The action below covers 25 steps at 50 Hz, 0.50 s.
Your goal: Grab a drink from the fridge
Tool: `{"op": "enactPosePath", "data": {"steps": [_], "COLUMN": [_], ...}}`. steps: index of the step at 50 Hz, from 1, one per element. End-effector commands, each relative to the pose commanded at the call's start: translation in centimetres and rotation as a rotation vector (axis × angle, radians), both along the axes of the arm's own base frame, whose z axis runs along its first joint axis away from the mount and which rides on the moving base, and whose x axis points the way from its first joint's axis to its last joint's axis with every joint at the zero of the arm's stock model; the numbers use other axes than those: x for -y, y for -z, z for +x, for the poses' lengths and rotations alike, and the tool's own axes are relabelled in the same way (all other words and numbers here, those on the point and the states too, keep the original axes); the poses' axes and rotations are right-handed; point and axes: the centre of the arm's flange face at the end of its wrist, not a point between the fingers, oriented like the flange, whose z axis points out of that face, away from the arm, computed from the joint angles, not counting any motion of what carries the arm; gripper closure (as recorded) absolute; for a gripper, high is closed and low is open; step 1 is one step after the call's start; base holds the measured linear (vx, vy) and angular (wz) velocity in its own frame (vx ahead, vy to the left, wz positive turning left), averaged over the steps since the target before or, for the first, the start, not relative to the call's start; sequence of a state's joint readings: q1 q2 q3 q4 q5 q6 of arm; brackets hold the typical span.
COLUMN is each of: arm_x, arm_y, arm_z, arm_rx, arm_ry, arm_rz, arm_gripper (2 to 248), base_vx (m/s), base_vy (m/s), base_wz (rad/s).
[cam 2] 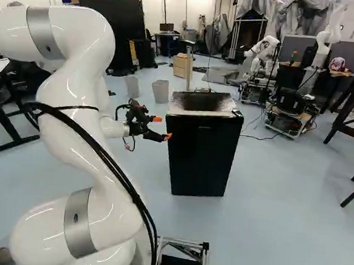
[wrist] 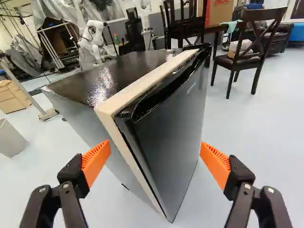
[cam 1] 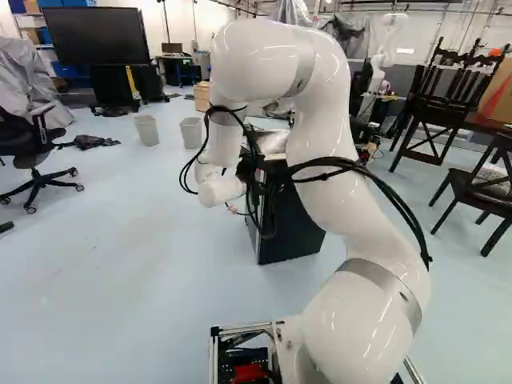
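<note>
Since the door [wrist: 166, 128] looks shut, opening it seems first. The fridge [cam 2: 198, 103] is just ahead of the wide-open, empty gripper [wrist: 154, 151]. Next, it should catch the door's edge. No drink shows.

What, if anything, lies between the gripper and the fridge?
Nothing that shows. In the wrist view, the stretch from the open gripper to the fridge looks bare, with the fridge in plain sight between the orange pads.
</note>
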State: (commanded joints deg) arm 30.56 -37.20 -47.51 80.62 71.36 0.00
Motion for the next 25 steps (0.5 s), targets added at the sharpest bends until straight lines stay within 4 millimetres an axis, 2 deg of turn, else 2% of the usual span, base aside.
{"op": "enactPosePath", "data": {"steps": [25], "arm_x": [0.0], "arm_y": [0.0], "arm_z": [0.0], "arm_rx": [-0.106], "arm_ry": [-0.044], "arm_rz": [-0.1], "arm_gripper": [3], "base_vx": [0.0], "base_vy": [0.0], "base_wz": [0.0]}}
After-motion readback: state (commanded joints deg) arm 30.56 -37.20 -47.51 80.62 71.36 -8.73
